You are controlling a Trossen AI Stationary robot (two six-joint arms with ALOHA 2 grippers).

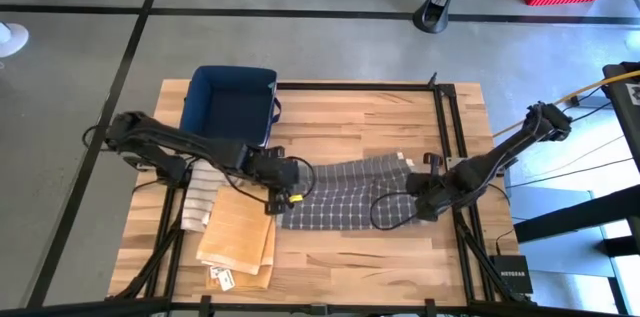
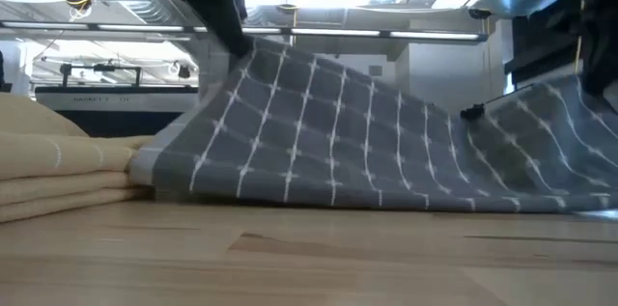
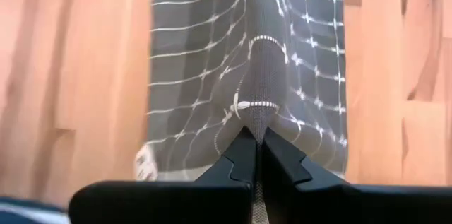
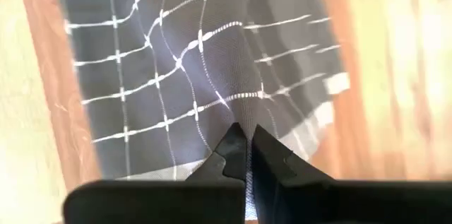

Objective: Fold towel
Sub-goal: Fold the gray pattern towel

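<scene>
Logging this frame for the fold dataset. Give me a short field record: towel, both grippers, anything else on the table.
towel: grey checked towel, mid-table, pinched up at both ends, sagging between
left gripper: shut on towel's left end
right gripper: shut on towel's right end
other cloths: folded tan cloths and a striped cloth left of the towel
bin: blue bin at the far left

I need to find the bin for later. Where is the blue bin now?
In the high view the blue bin stands at the table's far edge on the left side, just behind the left hand and the grey towel.
</scene>
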